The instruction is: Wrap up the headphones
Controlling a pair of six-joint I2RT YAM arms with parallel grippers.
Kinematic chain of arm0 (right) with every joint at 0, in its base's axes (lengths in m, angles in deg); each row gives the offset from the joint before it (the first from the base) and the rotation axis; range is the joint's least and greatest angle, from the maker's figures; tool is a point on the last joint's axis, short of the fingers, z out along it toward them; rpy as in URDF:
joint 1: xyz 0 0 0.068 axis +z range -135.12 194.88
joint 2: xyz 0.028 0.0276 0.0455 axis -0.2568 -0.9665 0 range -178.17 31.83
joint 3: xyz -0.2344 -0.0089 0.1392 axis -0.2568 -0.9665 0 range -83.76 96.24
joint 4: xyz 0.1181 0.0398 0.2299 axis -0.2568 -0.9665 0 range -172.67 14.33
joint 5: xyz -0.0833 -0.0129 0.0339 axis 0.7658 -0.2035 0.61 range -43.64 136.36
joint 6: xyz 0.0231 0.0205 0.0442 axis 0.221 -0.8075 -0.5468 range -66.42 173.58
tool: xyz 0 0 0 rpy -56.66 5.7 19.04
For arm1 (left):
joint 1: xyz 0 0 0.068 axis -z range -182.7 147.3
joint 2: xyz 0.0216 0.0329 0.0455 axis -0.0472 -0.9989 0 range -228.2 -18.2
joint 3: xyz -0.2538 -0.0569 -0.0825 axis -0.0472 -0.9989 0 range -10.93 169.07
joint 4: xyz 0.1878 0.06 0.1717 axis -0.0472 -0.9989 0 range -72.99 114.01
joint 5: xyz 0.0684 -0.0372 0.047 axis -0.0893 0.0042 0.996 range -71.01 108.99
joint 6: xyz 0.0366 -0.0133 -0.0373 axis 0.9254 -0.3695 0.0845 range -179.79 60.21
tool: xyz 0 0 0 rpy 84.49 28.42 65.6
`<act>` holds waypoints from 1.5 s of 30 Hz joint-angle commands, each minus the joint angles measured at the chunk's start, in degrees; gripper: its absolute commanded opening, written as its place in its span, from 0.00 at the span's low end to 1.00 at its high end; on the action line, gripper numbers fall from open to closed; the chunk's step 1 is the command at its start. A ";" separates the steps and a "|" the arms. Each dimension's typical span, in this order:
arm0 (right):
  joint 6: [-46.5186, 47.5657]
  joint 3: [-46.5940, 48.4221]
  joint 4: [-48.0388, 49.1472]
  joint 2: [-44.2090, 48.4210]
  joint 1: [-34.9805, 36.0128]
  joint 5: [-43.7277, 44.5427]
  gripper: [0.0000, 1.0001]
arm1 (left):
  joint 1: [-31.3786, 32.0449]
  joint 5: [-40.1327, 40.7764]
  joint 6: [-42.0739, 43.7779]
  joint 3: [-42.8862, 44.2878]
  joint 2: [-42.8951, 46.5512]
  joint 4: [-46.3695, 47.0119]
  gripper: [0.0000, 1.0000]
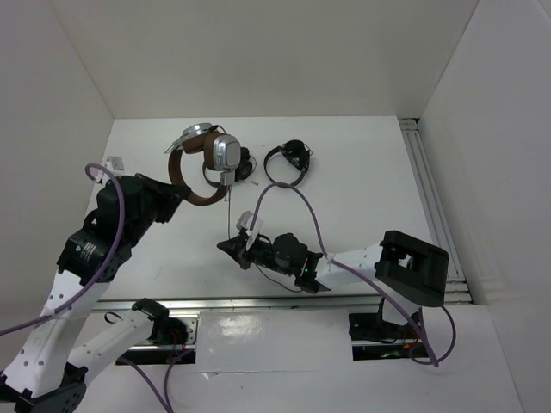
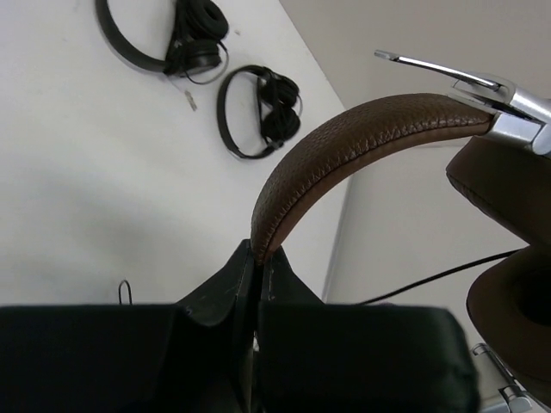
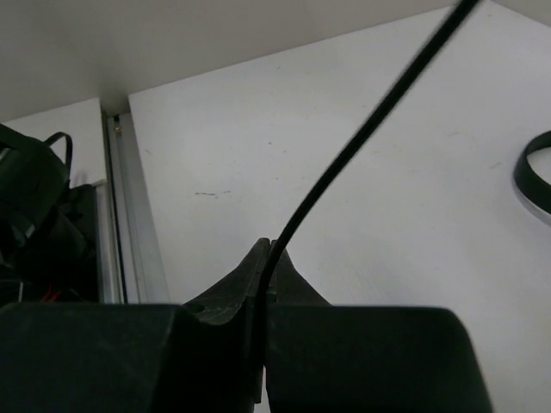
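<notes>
The headphones (image 1: 203, 162) are held off the table at the back, brown headband (image 2: 362, 129) arching left, silver earcups (image 1: 225, 153) to the right, brown ear pads (image 2: 508, 189) showing in the left wrist view. My left gripper (image 1: 179, 194) is shut on the lower end of the headband; the left wrist view (image 2: 258, 255) shows the jaws pinching it. The thin black cable (image 1: 229, 211) hangs from an earcup down to my right gripper (image 1: 229, 247). That gripper (image 3: 269, 249) is shut on the cable (image 3: 362, 138), which runs up and right from the jaws.
Two small all-black headphones lie at the back: one (image 1: 288, 161) right of the earcups, one (image 1: 244, 163) partly behind them; both show in the left wrist view (image 2: 164, 39) (image 2: 258, 107). A metal rail (image 1: 435, 206) runs along the right side and another (image 1: 258, 303) along the near edge.
</notes>
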 commanded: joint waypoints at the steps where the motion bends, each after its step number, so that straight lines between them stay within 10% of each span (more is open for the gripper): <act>1: 0.00 4.74 1.44 -1.48 1.58 -4.08 0.00 | 0.44 7.05 0.70 4.33 -2.10 7.94 0.00; 45: -1.76 25.93 -22.64 -0.09 0.00 -23.42 0.00 | 5.53 30.18 13.55 -7.00 -9.14 4.61 0.00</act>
